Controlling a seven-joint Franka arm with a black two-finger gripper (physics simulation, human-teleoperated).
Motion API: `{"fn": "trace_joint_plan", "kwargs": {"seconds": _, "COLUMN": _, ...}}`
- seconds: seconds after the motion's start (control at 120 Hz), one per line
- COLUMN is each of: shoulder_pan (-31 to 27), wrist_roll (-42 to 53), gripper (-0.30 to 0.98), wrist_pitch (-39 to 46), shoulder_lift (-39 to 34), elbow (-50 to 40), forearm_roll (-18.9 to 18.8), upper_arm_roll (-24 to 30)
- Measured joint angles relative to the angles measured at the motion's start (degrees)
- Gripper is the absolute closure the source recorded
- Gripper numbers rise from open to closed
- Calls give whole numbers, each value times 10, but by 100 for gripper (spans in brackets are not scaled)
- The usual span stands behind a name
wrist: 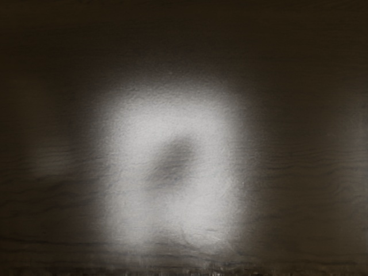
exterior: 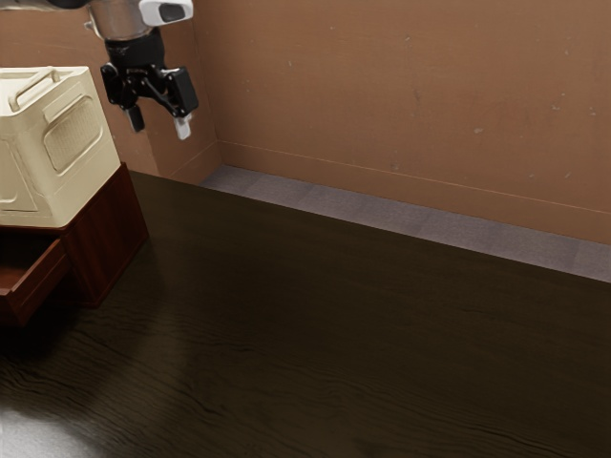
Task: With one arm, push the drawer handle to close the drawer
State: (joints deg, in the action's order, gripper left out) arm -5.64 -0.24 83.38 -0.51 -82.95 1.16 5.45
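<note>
Exterior view: the drawer (exterior: 43, 281) stands out of the red-brown cabinet (exterior: 107, 229) at the exterior view's lower left, clearly open, and neither finger of mine is touching it. It points out of the cabinet toward that view's lower left corner, and the side board I can see slopes down along that same line; the front runs out past the view's edge, so I cannot tell which way the whole drawer's long axis lies. On top of the cabinet rests a cream box (exterior: 81, 167), with a raised handle (exterior: 33, 88) on its top and a ribbed panel (exterior: 73, 134) set into its side. My gripper (exterior: 159, 122) hangs above the tabletop's level, toward the exterior view's right of the box and apart from it, with its fingers (exterior: 182, 126) aimed downward. They stand well apart, one tip pale and the other dark, and I have hold of nothing between them. Beneath the cabinet spreads the dark table (exterior: 334, 305), its grain showing, and past its far edge come a grey floor (exterior: 368, 212) and a brown wall (exterior: 401, 95). From the wrist view I look onto dark wood grain with a bright patch (wrist: 129, 132) of light on it, a soft dark smudge (wrist: 174, 161) inside the glow
</note>
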Motion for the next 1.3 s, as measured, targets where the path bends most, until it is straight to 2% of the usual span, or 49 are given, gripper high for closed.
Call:
{"fn": "trace_joint_plan", "kwargs": {"seconds": 0.467, "shoulder_pan": -15, "wrist_roll": -12, "gripper": 0, "wrist_pitch": -41, "shoulder_lift": 3, "elbow": 25, "forearm_roll": 9, "upper_arm_roll": 0}}
{"fn": "trace_joint_plan", "kwargs": {"seconds": 0.567, "shoulder_pan": -37, "wrist_roll": -15, "gripper": 0, "wrist_pitch": -59, "shoulder_lift": -81, "elbow": 60, "forearm_roll": 17, "upper_arm_roll": -1}}
{"fn": "trace_joint_plan", "kwargs": {"seconds": 0.608, "shoulder_pan": -62, "wrist_roll": -16, "gripper": 0, "wrist_pitch": -66, "shoulder_lift": -134, "elbow": 18, "forearm_roll": 19, "upper_arm_roll": -2}}
{"fn": "trace_joint_plan", "kwargs": {"seconds": 0.75, "shoulder_pan": -133, "wrist_roll": -19, "gripper": 0, "wrist_pitch": -80, "shoulder_lift": -335, "elbow": -208, "forearm_roll": 2, "upper_arm_roll": -16}}
{"fn": "trace_joint_plan", "kwargs": {"seconds": 0.9, "shoulder_pan": -195, "wrist_roll": -30, "gripper": 0, "wrist_pitch": -53, "shoulder_lift": -518, "elbow": -455, "forearm_roll": -16, "upper_arm_roll": -31}}
{"fn": "trace_joint_plan", "kwargs": {"seconds": 1.058, "shoulder_pan": -222, "wrist_roll": -44, "gripper": 0, "wrist_pitch": -6, "shoulder_lift": -605, "elbow": -605, "forearm_roll": -27, "upper_arm_roll": -50}}
{"fn": "trace_joint_plan", "kwargs": {"seconds": 1.217, "shoulder_pan": -232, "wrist_roll": -58, "gripper": 1, "wrist_pitch": 57, "shoulder_lift": -623, "elbow": -713, "forearm_roll": -33, "upper_arm_roll": -54}}
{"fn": "trace_joint_plan", "kwargs": {"seconds": 1.3, "shoulder_pan": -233, "wrist_roll": -63, "gripper": 7, "wrist_pitch": 88, "shoulder_lift": -623, "elbow": -740, "forearm_roll": -36, "upper_arm_roll": -61}}
